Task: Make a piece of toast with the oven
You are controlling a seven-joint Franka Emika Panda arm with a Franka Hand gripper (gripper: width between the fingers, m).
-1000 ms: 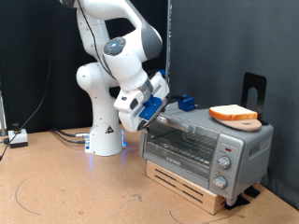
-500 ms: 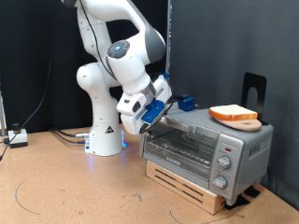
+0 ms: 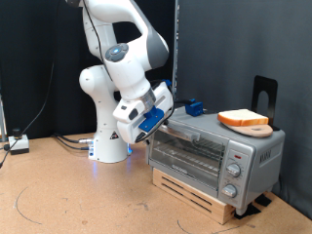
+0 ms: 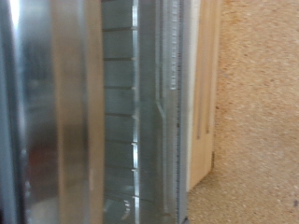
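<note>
The silver-grey oven (image 3: 244,156) stands on a wooden slat base at the exterior view's right. The piece of toast (image 3: 243,118) lies on a round wooden board (image 3: 257,129) on top of the oven. My gripper (image 3: 163,124) is at the upper left edge of the oven's glass door (image 3: 190,154), by the door handle. Its fingertips are hidden against the oven. The wrist view shows a blurred close-up of the oven's glass door (image 4: 112,112) with the wire rack behind it, the wooden slat base and the table at the right, and no fingers.
The wooden slat base (image 3: 200,198) sits under the oven on a brown table. A black stand (image 3: 264,93) rises behind the oven. The arm's white base (image 3: 109,146) stands left of the oven, with cables (image 3: 68,141) and a small box (image 3: 17,144) at the far left.
My gripper has moved a little to the left and down along the oven's upper left front edge. The toast and board have not moved.
</note>
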